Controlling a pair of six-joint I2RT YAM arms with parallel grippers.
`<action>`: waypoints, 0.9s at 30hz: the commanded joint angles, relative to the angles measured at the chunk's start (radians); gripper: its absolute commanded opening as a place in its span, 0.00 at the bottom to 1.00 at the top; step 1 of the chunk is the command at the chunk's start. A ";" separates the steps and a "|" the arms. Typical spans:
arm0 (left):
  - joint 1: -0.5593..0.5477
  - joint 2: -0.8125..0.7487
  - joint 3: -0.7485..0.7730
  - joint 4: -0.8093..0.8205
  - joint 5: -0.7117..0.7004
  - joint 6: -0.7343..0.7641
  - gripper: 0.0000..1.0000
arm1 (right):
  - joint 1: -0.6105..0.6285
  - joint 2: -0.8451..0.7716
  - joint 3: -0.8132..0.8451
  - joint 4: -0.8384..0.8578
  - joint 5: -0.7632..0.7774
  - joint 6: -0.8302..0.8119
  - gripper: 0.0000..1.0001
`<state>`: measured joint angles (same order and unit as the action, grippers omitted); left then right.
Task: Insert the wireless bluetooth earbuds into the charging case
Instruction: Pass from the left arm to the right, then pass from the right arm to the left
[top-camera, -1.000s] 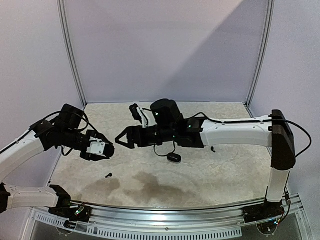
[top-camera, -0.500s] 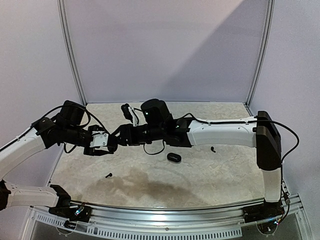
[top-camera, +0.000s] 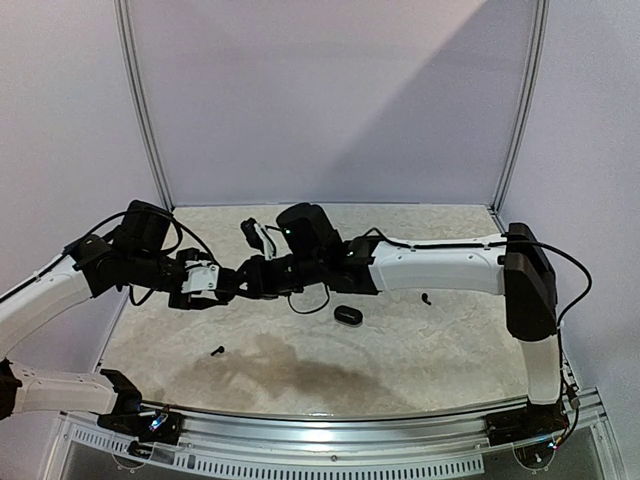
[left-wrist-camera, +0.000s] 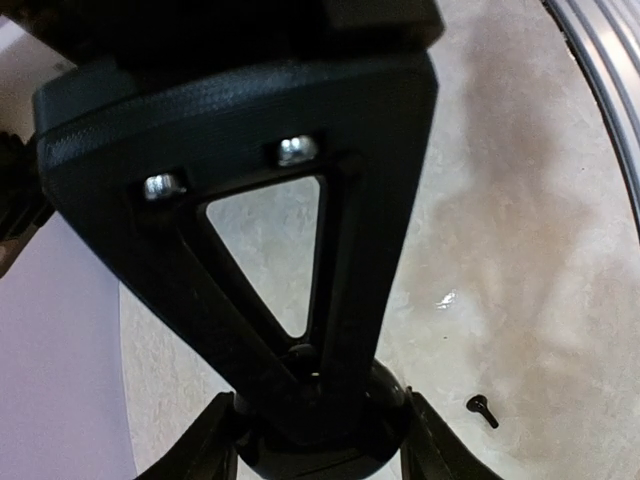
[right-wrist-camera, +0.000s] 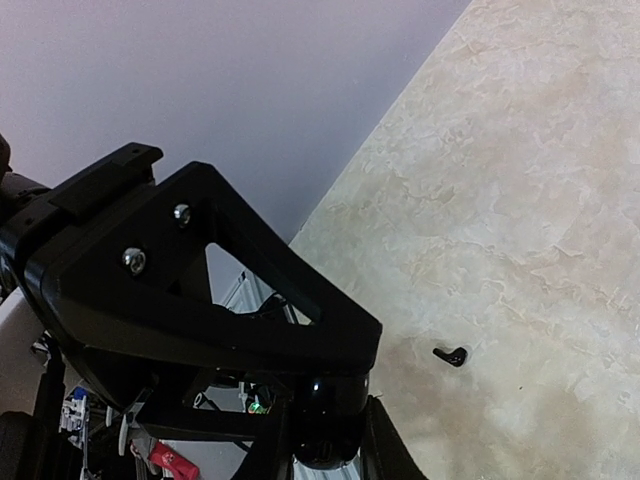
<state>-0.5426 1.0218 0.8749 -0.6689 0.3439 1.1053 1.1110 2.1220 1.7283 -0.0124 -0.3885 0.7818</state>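
Mid-air, left pincer (top-camera: 226, 288) pinches a glossy black case (right-wrist-camera: 328, 425); right pincer (top-camera: 245, 284) clamps it too. One black earbud (top-camera: 218, 350) lies on worktop (top-camera: 450, 350) below, near front edge.

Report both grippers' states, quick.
Left gripper: holding a black case, it seems.
Right gripper: closed on it too.

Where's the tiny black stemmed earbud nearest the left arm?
Top view, front-left: tiny black stemmed earbud lies on the beige tabletop, base-side of the left gripper.
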 joint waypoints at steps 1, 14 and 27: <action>-0.019 0.004 0.008 0.034 0.004 -0.027 0.24 | -0.002 0.036 0.033 -0.018 -0.042 -0.022 0.10; -0.013 -0.106 0.006 -0.008 0.095 -0.193 0.99 | -0.050 -0.082 -0.119 0.123 -0.048 -0.016 0.00; 0.043 -0.299 -0.168 0.748 0.507 -1.452 0.62 | 0.000 -0.485 -0.403 0.408 0.210 -0.520 0.00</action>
<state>-0.5064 0.7296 0.7757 -0.3077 0.7551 0.1226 1.0637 1.7119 1.3525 0.2268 -0.2649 0.4568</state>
